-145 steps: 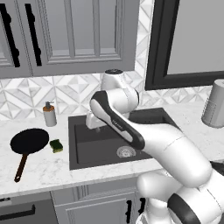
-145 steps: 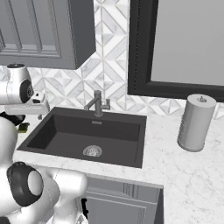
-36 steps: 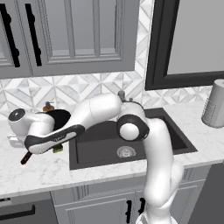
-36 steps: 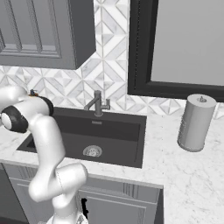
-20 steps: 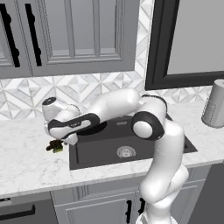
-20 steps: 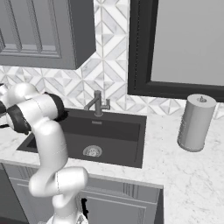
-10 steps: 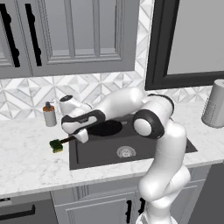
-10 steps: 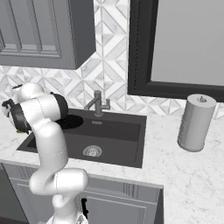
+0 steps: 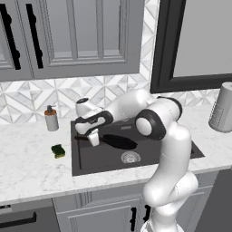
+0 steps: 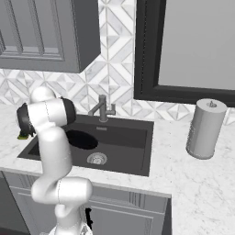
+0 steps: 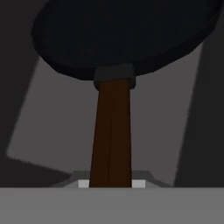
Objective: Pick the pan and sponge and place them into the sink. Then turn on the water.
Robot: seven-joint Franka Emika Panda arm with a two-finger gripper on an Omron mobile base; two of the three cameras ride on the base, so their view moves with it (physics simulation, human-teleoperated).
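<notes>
We have carried the pan [image 9: 118, 141] off the table [image 9: 31, 167] over the sink [image 9: 90, 159]; tool [image 9: 93, 137] clenched on its handle. Sponge [image 9: 57, 151] remains behind.

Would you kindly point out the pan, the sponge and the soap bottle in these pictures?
pan [image 9: 118, 142], left base view, on the black dish above the sink.
sponge [image 9: 58, 151], left base view, on its green top, on the counter.
soap bottle [image 9: 51, 121], left base view, on its grey body.
</notes>
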